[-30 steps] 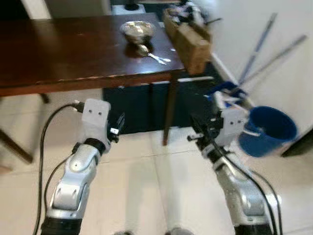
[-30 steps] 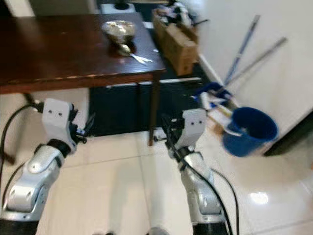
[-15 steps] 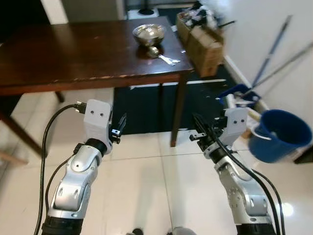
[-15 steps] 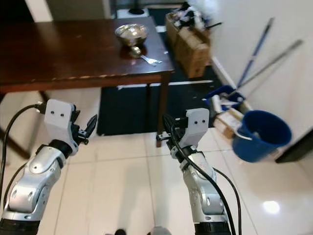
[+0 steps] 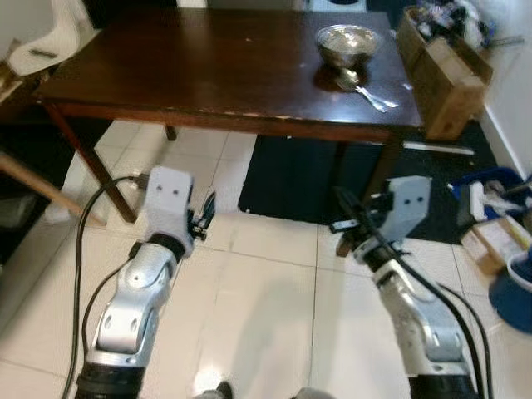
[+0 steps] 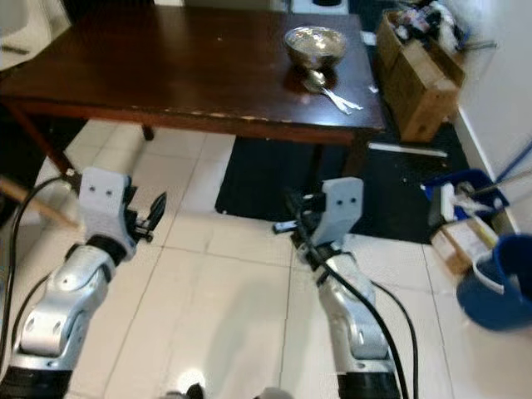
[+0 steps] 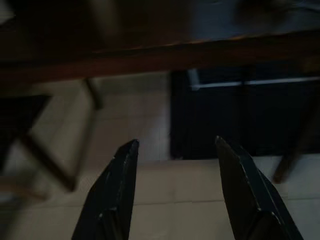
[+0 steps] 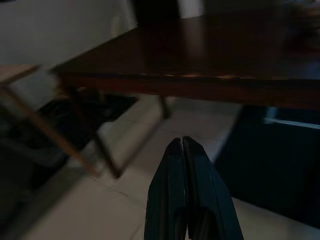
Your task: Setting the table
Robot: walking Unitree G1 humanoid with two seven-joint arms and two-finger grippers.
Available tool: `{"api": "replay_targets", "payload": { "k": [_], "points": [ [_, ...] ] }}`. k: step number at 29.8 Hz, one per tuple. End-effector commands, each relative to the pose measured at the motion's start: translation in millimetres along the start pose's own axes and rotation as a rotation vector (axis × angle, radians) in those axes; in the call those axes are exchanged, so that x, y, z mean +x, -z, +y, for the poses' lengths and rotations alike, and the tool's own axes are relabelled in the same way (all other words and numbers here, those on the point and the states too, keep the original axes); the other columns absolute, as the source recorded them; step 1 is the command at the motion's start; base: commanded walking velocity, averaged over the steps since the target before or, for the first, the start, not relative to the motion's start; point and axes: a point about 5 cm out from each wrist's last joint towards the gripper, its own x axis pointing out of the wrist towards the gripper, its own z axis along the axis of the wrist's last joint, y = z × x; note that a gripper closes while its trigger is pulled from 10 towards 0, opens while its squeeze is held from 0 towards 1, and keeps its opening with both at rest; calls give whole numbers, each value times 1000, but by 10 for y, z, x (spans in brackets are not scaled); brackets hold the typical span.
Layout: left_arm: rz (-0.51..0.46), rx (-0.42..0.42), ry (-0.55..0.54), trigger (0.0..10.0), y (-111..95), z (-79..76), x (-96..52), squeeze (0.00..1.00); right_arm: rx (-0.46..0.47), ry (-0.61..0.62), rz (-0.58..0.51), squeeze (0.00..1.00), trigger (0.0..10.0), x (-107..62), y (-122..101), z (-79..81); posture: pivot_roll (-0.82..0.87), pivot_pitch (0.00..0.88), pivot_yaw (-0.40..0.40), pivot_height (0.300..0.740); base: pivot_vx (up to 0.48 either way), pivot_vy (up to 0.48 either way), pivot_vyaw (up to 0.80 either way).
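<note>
Steel bowl: light, rigid, slippery — grab the rim. Left pincer open, right pincer closed, empty.

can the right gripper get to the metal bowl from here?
Probably not yet. The right gripper, fingers shut, hangs over the floor tiles below the table edge, while the metal bowl sits on top near the far right corner with the spoon beside it. Nothing blocks the way; the robot likely needs to step closer.

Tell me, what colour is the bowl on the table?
The bowl is shiny silver, clearest in the right eye view.
</note>
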Motion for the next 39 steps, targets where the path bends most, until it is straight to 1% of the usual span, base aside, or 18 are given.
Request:
{"api": "replay_targets", "payload": {
  "k": [1, 19, 32, 35, 38, 39],
  "points": [
    [23, 1, -2, 10000, 61, -8, -13, 0, 3, 0, 16, 0, 10000, -16, 35, 1, -153, 36, 52, 740, 0, 0, 750],
    [26, 6, -33, 10000, 63, 23, -6, 0, 1, -3, 17, 0, 10000, -12, 35, 1, -147, 40, 50, 740, 0, 0, 750],
    [32, 25, -66, 10000, 66, 58, 10, 0, 2, -3, 12, 0, 10000, -5, 32, 4, -145, 41, 51, 740, 0, 0, 750],
    [32, 48, -89, 10000, 70, 78, 22, 0, 7, 5, 5, 0, 10000, -1, 24, 3, -147, 41, 51, 740, 0, 0, 0],
    [53, 68, -180, 10000, 101, 152, 61, 0, 22, -8, -16, 0, 10000, 3, -2, 28, -146, 40, 52, 740, 440, 0, 0],
    [53, 68, -180, 10000, 101, 152, 61, 0, 22, -8, -16, 0, 10000, 3, -2, 28, -146, 40, 52, 740, 480, 0, 0]
  ]
}}
